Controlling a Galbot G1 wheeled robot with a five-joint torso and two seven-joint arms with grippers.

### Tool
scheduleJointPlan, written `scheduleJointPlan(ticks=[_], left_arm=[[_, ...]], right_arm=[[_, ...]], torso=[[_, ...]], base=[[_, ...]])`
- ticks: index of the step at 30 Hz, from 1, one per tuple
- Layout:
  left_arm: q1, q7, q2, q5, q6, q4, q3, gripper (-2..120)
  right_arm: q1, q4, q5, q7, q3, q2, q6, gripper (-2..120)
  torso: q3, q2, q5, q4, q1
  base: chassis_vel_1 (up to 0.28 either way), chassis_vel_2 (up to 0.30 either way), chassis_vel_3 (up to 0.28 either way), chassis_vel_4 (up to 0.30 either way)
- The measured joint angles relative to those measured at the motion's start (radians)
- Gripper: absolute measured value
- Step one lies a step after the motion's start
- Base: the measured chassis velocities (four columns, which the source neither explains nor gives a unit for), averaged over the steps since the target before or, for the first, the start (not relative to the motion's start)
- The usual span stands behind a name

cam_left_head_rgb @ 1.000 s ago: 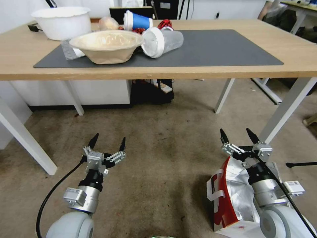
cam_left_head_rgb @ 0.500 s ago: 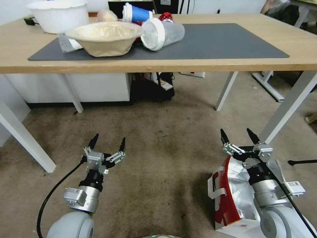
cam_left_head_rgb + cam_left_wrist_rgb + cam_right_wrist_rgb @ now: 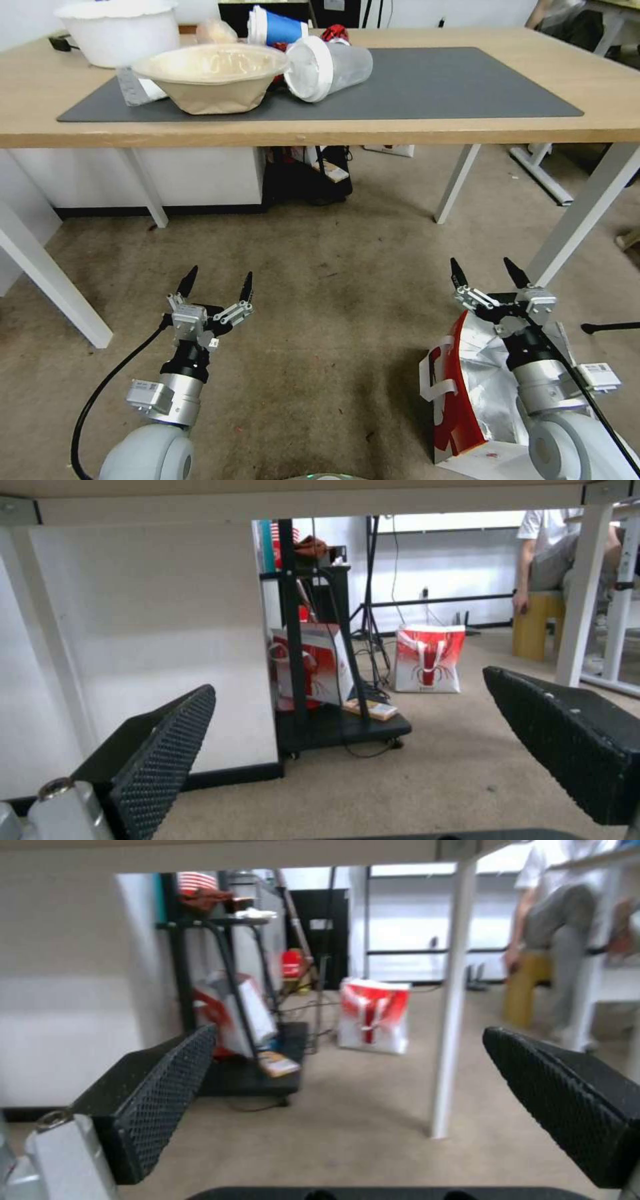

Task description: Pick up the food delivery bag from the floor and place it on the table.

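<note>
The food delivery bag (image 3: 467,393), red and white with silver foil lining and white strap handles, stands open on the floor (image 3: 320,313) at the lower right of the head view. My right gripper (image 3: 481,268) hovers open just above the bag's far rim, the arm covering part of the bag. My left gripper (image 3: 221,275) hangs open over bare carpet to the left, far from the bag. The table (image 3: 467,130) with its dark grey mat (image 3: 433,83) stretches across ahead. In the wrist views both the left gripper (image 3: 347,685) and the right gripper (image 3: 348,1035) are open with nothing between the fingers.
Bowls (image 3: 207,77) and tipped cups (image 3: 327,67) crowd the mat's left part. White table legs (image 3: 580,220) stand beside the right gripper and at the left (image 3: 53,280). A black cart (image 3: 307,180) sits under the table. Another red and white bag (image 3: 429,657) stands beyond it.
The camera shifted a second ago, bringing the table higher and closer in the picture. Both grippers stay open; the right one has crept slightly right above the bag.
</note>
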Motion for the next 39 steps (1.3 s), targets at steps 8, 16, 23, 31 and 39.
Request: scheduleJointPlan(ticks=[8, 16, 23, 31, 39], left_arm=[[0.002, -0.017, 0.013, 0.006, 0.002, 0.007, -0.007, 100], [-0.008, -0.018, 0.014, 0.019, 0.003, 0.024, -0.003, 100], [0.004, -0.028, 0.011, 0.025, 0.007, 0.027, -0.003, 100], [0.006, -0.042, 0.005, 0.032, 0.011, 0.028, -0.005, 100], [0.009, -0.055, -0.004, 0.039, 0.004, 0.037, -0.003, 100]], right_arm=[[-0.015, -0.064, -0.09, -0.008, 0.059, -0.002, 0.079, 100], [-0.026, -0.156, -0.116, -0.031, 0.123, -0.011, 0.161, 100], [-0.015, -0.24, -0.127, -0.04, 0.146, -0.039, 0.205, 100], [0.012, -0.346, -0.17, -0.031, 0.171, -0.068, 0.219, 100], [0.024, -0.423, -0.188, -0.021, 0.197, -0.084, 0.208, 100]], torso=[[0.0, 0.002, 0.0001, 0.0, 0.001], [0.0, 0.004, 0.0001, 0.0, 0.001], [0.0, 0.004, 0.0002, 0.0001, 0.001], [0.0, 0.005, 0.0003, 0.0, 0.001], [0.0, 0.006, 0.0001, 0.0, 0.001]], base=[[0.0, 0.0, 0.0, 0.0], [0.0, 0.0, 0.0, 0.0], [0.0, 0.0, 0.0, 0.0], [0.0, 0.0, 0.0, 0.0], [0.0, 0.0, 0.0, 0.0]])
